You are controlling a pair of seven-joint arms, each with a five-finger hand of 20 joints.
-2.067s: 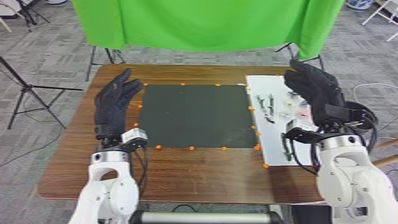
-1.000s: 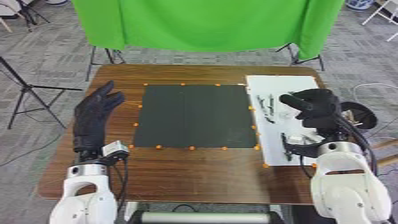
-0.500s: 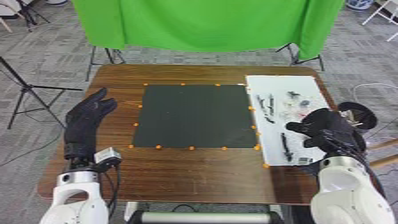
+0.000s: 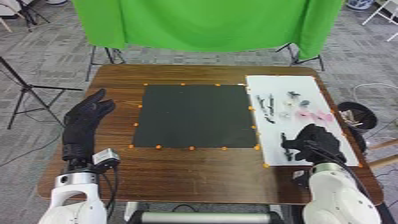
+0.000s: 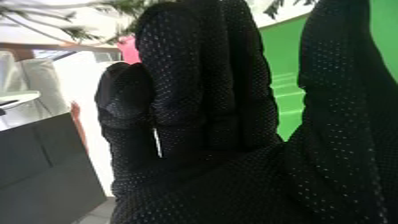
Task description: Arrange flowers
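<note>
Right robot hand [image 4: 318, 141] had been drawn nearer the board's close end; pink flowers [image 4: 305, 115], covered half a second earlier, were exposed. They were spread on the white board [image 4: 282, 83], at the tabletop's [image 4: 204, 172] right side (pale, petals softly fanned). The right robot hand was held partly closed, fingers curled; the left robot hand [image 4: 84, 119] was kept relaxed and empty.

The left hand [image 4: 82, 122] is held by the left edge of the worktop [image 4: 195, 175], its relaxed fingers pointed toward the far edge. Near the near right corner, the right hand [image 4: 318, 142] is held with fingers partly curled. Both are carried by white arms [image 4: 330, 195].
</note>
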